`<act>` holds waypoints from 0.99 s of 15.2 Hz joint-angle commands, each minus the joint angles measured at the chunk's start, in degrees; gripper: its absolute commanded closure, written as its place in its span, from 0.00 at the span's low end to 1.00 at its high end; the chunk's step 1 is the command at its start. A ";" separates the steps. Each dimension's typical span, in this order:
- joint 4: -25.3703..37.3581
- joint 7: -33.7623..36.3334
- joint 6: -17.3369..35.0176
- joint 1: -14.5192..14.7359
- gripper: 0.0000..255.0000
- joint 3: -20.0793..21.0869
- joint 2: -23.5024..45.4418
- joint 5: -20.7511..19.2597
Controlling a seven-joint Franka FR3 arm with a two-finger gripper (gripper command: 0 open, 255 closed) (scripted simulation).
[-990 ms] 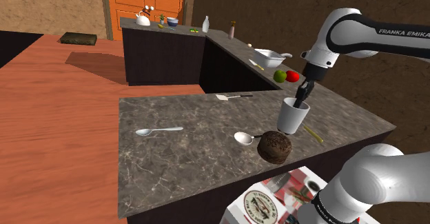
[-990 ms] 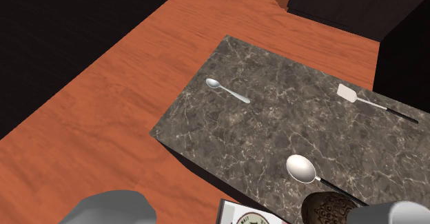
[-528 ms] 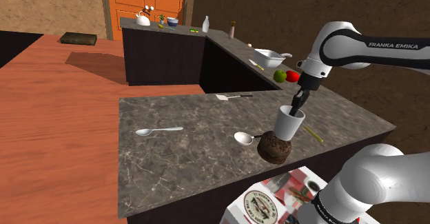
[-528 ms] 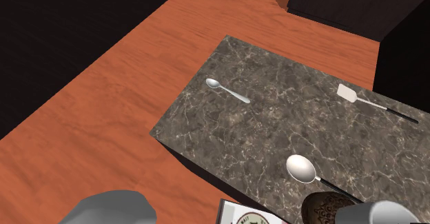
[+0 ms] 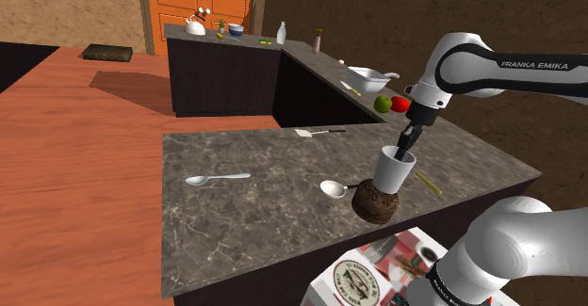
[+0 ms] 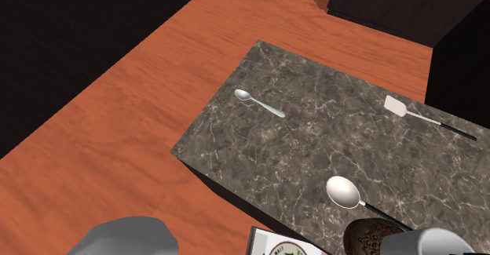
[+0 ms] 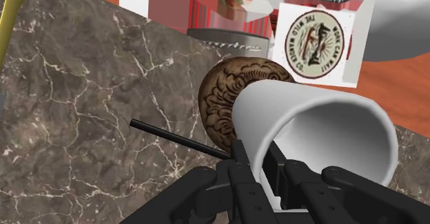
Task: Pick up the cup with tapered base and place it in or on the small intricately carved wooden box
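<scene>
The white cup with a tapered base stands upright right over the round, dark, carved box near the counter's front edge. I cannot tell whether its base touches the box's lid. My black gripper comes down from above and is shut on the cup's rim, one finger inside and one outside. In the wrist view the fingers clasp the cup's wall at the gripper, with the carved box just beyond. The box and cup also show at the second exterior view's lower edge.
On the marble counter lie a small spoon, a big spoon beside the box, a spatula and a thin yellow stick. Apples and a white bowl sit further back. The stand is below.
The gripper has carried the cup to the shoulder view's left and down, from beside the box to right over it. In the last half second it has hardly moved.
</scene>
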 commanded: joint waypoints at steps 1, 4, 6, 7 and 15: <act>-0.02 0.00 -0.01 0.00 0.00 0.00 0.01 0.01; -0.01 0.00 -0.01 0.00 0.00 0.00 0.01 0.00; -0.03 0.00 0.01 0.00 0.00 0.00 0.01 0.01; 1.92 -0.01 -1.90 0.02 0.00 0.02 0.06 0.03; 7.63 -0.05 -7.01 0.11 0.00 0.05 0.65 0.12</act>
